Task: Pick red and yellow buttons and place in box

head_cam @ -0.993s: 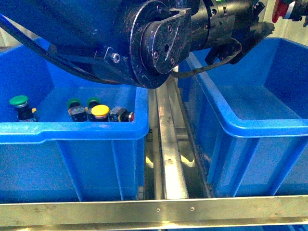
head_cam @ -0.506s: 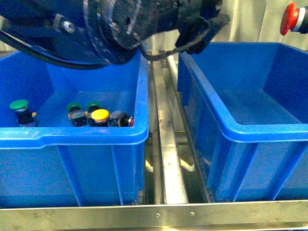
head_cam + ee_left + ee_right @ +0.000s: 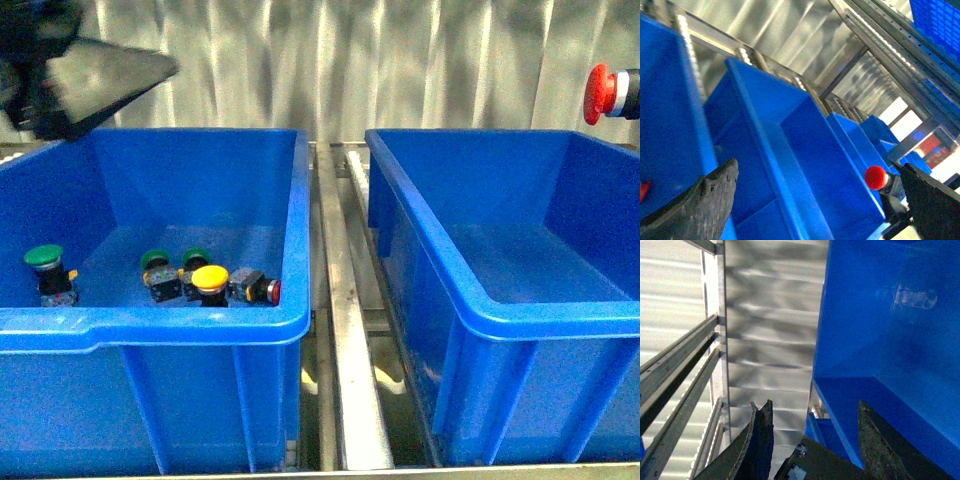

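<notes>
Yellow button (image 3: 209, 278), red button (image 3: 271, 291): unpicked, left of box (image 3: 540, 322). Left gripper (image 3: 817, 167): jaws apart, empty; right gripper: holding another red button. Calls for descent onto one.

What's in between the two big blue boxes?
Just shiny metal rails in the gap between the left crate and the box, no buttons. The front view shows it.

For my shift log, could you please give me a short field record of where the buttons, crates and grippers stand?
yellow button: in stepped-rim crate, near front wall
red button: same crate, on its side, right of yellow
green buttons: three, same crate
box: right of that crate, not touching
left gripper: open, holding nothing
right gripper: closed, holding another red button
</notes>
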### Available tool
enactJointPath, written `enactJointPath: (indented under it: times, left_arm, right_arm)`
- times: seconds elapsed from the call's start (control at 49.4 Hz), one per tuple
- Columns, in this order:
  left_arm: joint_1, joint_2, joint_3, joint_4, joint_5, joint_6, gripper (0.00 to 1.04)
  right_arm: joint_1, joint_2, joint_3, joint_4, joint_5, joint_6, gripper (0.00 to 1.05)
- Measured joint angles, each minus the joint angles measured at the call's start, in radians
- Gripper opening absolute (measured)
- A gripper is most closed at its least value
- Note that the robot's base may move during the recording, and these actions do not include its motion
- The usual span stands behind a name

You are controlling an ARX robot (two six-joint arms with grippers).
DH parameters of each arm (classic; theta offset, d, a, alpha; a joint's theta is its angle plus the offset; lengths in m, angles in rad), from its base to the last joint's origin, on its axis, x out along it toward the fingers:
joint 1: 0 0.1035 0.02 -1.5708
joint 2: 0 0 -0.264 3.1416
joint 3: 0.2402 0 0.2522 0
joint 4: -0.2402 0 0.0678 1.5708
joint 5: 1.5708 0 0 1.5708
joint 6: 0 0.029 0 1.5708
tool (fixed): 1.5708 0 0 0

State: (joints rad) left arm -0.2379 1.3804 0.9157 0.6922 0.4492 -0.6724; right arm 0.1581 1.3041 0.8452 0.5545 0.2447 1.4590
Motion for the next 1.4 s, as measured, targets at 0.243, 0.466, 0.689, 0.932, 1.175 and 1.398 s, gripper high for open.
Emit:
enactJointPath:
  times: [0.243, 0.466, 0.689, 0.932, 1.175, 1.398]
  left_arm:
    - [0.108, -0.416, -0.31, -0.284, -0.372, 0.281, 0.81]
    - [0.228, -0.861, -0.615, -0.552, -0.462, 0.587, 0.48]
    - [0.233, -1.284, -0.8, -0.705, -0.45, 0.65, 0.12]
    - [0.235, -1.363, -0.894, -0.696, -0.451, 0.66, 0.03]
    - [0.235, -1.366, -0.894, -0.694, -0.449, 0.661, 0.03]
    - [0.235, -1.366, -0.894, -0.694, -0.449, 0.661, 0.06]
  right_arm:
    - [0.04, -0.039, -0.003, -0.02, 0.032, -0.06, 0.4]
    - [0.086, -0.075, -0.023, -0.032, 0.074, -0.101, 0.4]
    - [0.139, -0.113, -0.051, -0.038, 0.107, -0.146, 0.4]
    - [0.168, -0.152, -0.071, -0.051, 0.138, -0.183, 0.4]
    - [0.176, -0.19, -0.08, -0.058, 0.153, -0.204, 0.4]
    - [0.181, -0.205, -0.09, -0.06, 0.171, -0.231, 0.4]
